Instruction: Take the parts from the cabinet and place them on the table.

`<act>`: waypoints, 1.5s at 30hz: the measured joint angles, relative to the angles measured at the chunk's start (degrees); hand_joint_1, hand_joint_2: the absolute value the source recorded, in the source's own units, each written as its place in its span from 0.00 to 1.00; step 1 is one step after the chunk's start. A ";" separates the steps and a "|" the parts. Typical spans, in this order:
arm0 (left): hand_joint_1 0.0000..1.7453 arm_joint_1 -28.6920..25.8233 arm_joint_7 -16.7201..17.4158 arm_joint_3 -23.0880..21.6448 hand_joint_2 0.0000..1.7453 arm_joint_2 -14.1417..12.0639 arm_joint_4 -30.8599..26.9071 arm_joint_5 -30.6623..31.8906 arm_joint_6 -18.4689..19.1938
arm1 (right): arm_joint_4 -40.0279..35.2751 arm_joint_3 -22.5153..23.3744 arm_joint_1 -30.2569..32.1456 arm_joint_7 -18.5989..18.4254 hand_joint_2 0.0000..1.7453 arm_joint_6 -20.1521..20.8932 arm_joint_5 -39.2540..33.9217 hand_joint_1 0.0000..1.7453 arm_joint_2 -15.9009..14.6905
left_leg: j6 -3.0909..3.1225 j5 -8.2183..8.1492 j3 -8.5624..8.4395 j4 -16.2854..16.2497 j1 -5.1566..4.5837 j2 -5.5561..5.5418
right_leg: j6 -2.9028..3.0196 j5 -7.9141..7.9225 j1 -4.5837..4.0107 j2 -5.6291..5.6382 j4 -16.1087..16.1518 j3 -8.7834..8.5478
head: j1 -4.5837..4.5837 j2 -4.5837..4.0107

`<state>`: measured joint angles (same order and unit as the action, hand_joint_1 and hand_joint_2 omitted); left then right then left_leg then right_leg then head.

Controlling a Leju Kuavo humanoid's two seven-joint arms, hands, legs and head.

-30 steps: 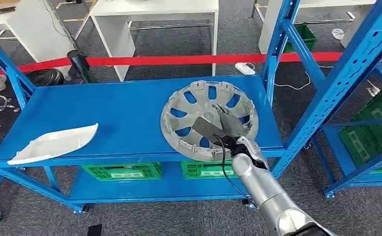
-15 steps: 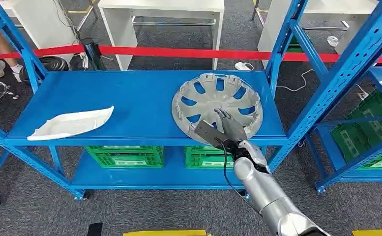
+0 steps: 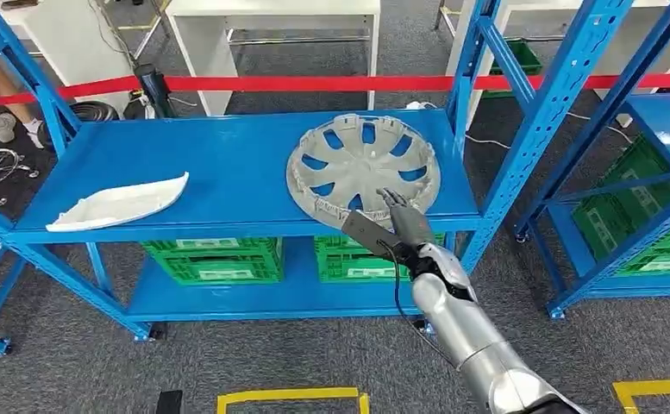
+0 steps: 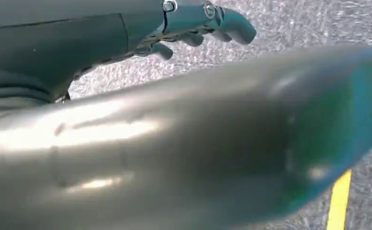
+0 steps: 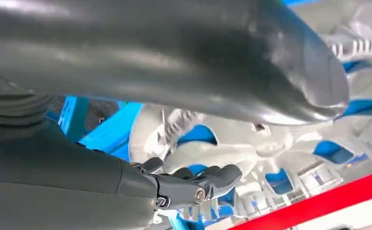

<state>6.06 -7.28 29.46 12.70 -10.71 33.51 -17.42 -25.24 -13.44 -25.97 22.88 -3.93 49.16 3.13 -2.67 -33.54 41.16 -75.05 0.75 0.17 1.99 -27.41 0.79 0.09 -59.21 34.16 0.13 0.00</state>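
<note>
A grey hubcap point(image 3: 363, 164) lies inner side up on the right part of the blue shelf point(image 3: 228, 172); its spokes and blue gaps are also close up in the right wrist view point(image 5: 270, 143). My right hand point(image 3: 397, 221) reaches to its near rim, fingers point(image 5: 193, 184) and thumb point(image 5: 222, 62) spread apart, nothing gripped. A white curved part point(image 3: 117, 203) lies at the shelf's front left. My left hand point(image 4: 193, 28) hangs over the grey floor, fingers loosely bent, holding nothing.
Blue rack posts point(image 3: 534, 129) stand right of the hubcap. Green crates point(image 3: 215, 259) sit on the lower shelf, more point(image 3: 633, 216) in the rack to the right. A red barrier tape point(image 3: 314, 84) and white tables point(image 3: 271, 26) lie behind. Yellow floor tape point(image 3: 288, 397) runs near my feet.
The whole picture has shifted because the camera moved. The hubcap still lies at the shelf's front edge. My right hand has drawn back from near its middle to its near rim.
</note>
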 joint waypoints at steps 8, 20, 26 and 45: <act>0.00 -0.14 -0.59 0.00 0.00 0.13 0.02 -0.96 -0.50 | -0.02 -0.02 0.15 0.61 0.00 -3.08 0.98 0.00 -0.20 | 1.35 5.02 -10.08 17.04 -0.08 -0.57 | 0.02 1.03 0.05 0.16 0.28 0.77 | 0.00 0.00; 0.00 -0.75 -1.57 0.76 0.00 0.13 0.11 -2.84 -0.87 | -0.02 -3.19 -0.85 -8.89 1.00 -14.51 14.68 0.00 -0.31 | 2.67 5.78 -9.03 16.87 -0.46 -0.54 | -2.49 3.06 0.29 0.15 1.83 0.88 | 0.02 0.00; 0.00 -1.04 -1.62 1.68 0.00 0.00 0.13 -3.34 -1.33 | 0.50 -5.99 -3.39 -12.94 1.00 -15.15 19.52 0.00 -0.59 | 2.64 5.88 -8.94 16.87 -0.46 -0.52 | -2.83 3.10 0.29 0.15 1.78 1.07 | 0.00 0.00; 0.00 -1.93 -0.52 3.13 0.00 -0.48 0.28 -3.80 -2.38 | 3.24 -6.78 -5.37 -9.62 1.00 -13.20 19.34 0.00 -1.53 | 2.45 6.01 -8.85 16.87 -0.40 -0.52 | -2.82 3.10 0.25 0.16 1.60 1.26 | 0.00 0.00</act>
<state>4.13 -7.80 32.59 12.22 -10.43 29.70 -19.80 -22.01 -20.22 -31.35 13.26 -17.14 68.50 1.60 -0.22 -27.53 32.32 -58.17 0.35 -0.35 -0.83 -24.31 1.04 0.26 -57.61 35.43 0.13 0.00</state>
